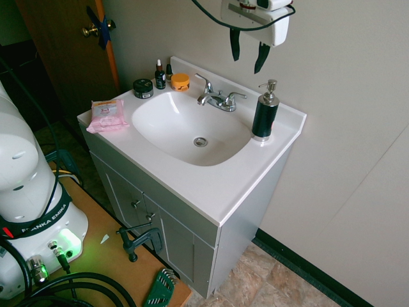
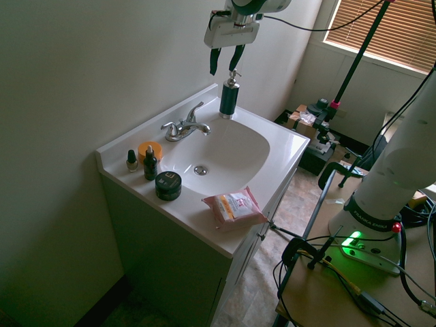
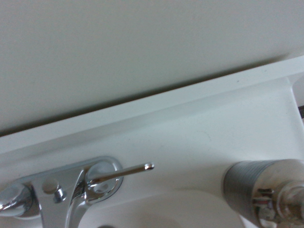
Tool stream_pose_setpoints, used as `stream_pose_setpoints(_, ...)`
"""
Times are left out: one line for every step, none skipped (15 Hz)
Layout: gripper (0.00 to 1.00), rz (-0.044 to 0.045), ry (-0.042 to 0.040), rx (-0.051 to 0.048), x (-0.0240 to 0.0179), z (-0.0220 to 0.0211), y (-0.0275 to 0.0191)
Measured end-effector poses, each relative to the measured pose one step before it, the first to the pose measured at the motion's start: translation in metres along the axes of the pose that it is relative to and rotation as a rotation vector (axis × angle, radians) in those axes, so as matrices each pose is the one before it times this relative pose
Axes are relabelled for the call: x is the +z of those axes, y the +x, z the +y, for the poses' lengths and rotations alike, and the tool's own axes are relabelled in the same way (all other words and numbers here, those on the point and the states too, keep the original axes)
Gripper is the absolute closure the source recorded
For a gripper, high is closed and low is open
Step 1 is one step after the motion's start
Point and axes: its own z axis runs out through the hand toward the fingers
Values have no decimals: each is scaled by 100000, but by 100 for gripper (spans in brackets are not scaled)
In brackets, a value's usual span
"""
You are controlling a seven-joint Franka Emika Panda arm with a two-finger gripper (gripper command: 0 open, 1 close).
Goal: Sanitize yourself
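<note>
Along the vanity top [image 1: 243,192] we find toiletries lined up from left to right: a pink wipes pack [image 1: 107,116] at the front corner, then a dark lidded jar [image 1: 143,88], a dropper bottle [image 1: 160,75] and an orange tin [image 1: 180,82] pushed back against the wall, probably to keep the basin [image 1: 192,131] free. Next comes the chrome faucet [image 1: 217,99], and at the far right corner the dark pump dispenser [image 1: 264,111], standing upright within reach of anyone at the basin. We judge it holds the sanitizer, though no label is legible. Above it, at the picture's top edge, hangs our gripper [image 1: 248,52], the end of the white arm to be sanitized. It points straight down, fingers [image 1: 261,57] spread apart and holding nothing, close to the pump head and slightly toward the faucet side.
</note>
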Motion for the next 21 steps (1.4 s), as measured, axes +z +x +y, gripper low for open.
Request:
stream_pose_setpoints(100,362,366,1272,-230,133,757)
stream_pose_setpoints(100,137,204,1026,-184,112,598)
stream_pose_setpoints(100,-33,240,888,-62,203,484)
stream_pose_setpoints(100,59,-99,765,63,345,502)
stream_pose_setpoints(100,95,-281,634,104,398,491)
stream_pose_setpoints(100,-106,-356,574,205,359,410)
stream_pose_setpoints(100,-280,-177,633,201,281,320)
stream_pose_setpoints(100,-360,-105,473,204,213,245)
stream_pose_setpoints(100,-157,-74,268,104,156,178)
stream_pose_setpoints(100,3,-53,267,42,141,165)
stream_pose_setpoints(100,-27,-118,289,73,174,199)
stream_pose_setpoints(100,-19,-106,250,60,149,171)
stream_pose_setpoints(100,-105,-164,183,120,175,198)
stream_pose_setpoints(100,-108,-212,48,140,181,203)
stream_pose_setpoints(100,-113,-248,67,177,111,139)
stream_pose_setpoints(100,-159,-310,114,255,64,98)
stream_pose_setpoints(100,-118,-250,72,211,19,47)
stream_pose_setpoints(100,-73,-178,71,161,20,47)
stream_pose_setpoints(100,26,-25,76,41,28,51)
stream_pose_setpoints(100,19,10,97,4,41,51)
stream_pose_setpoints(100,-3,35,82,25,19,38)
